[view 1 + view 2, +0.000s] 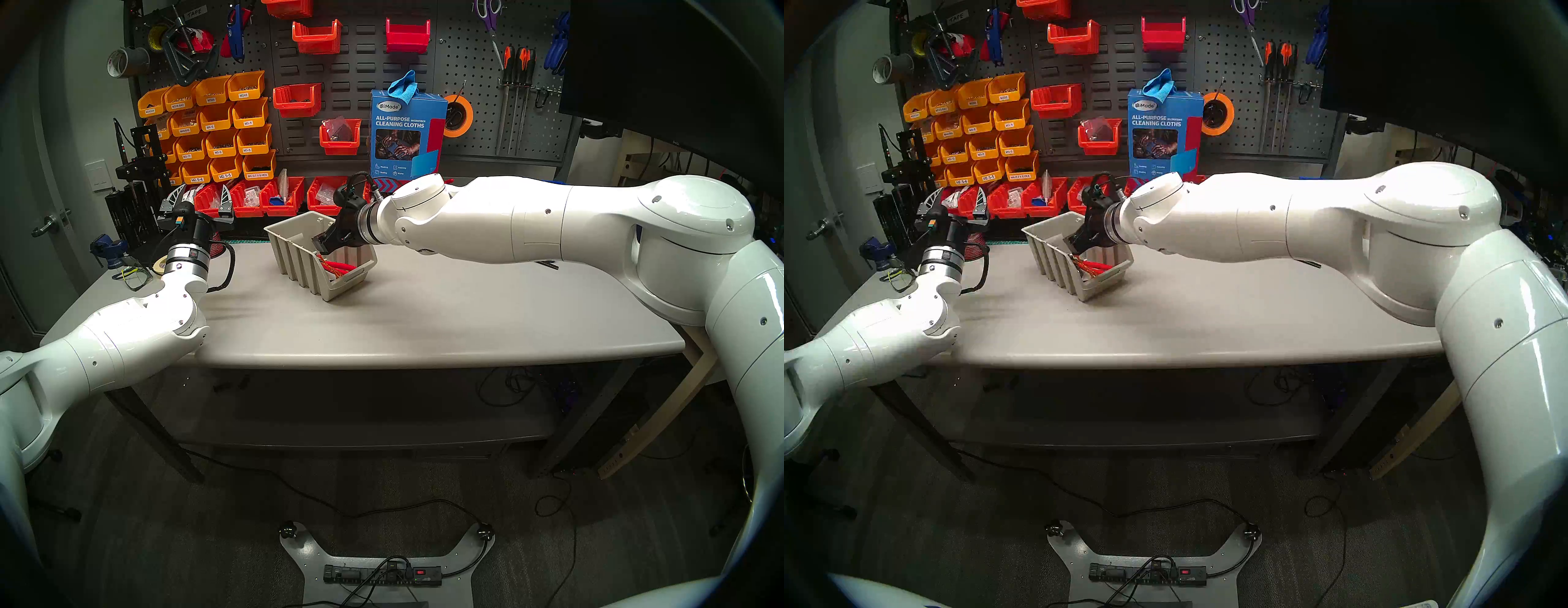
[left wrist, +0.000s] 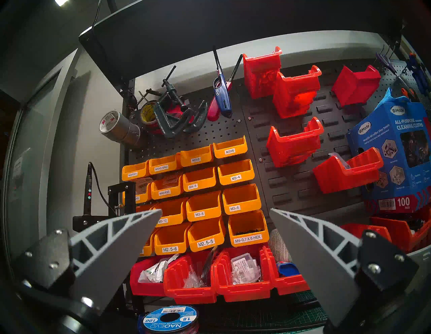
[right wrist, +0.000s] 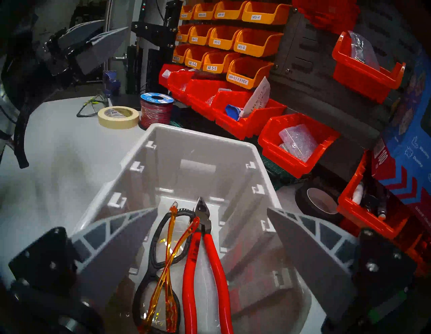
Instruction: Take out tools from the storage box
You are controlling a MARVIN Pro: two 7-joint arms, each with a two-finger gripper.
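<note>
The beige-grey storage box point(image 1: 297, 263) stands on the table, a little left of the middle, also in the right head view point(image 1: 1055, 259). In the right wrist view, the box point(image 3: 198, 149) holds red-handled pliers point(image 3: 191, 275) and folded safety glasses with orange arms point(image 3: 168, 263), lying side by side. The red handles show in the head view point(image 1: 339, 266). My right gripper point(image 1: 318, 246) point(image 3: 213, 210) is open and empty, its fingers over the box's opening, above both tools. My left gripper point(image 1: 201, 196) point(image 2: 215, 209) is open and empty, raised at the table's back left, facing the pegboard.
Masking tape point(image 3: 118, 116), a wire spool point(image 3: 156, 109) and green-framed glasses point(image 1: 135, 274) lie at the back left. Red bins point(image 1: 271, 199) line the back edge below orange wall bins. A black tape roll point(image 3: 319, 205) sits right of the box. A cleaning-cloth box point(image 1: 407, 131) stands behind.
</note>
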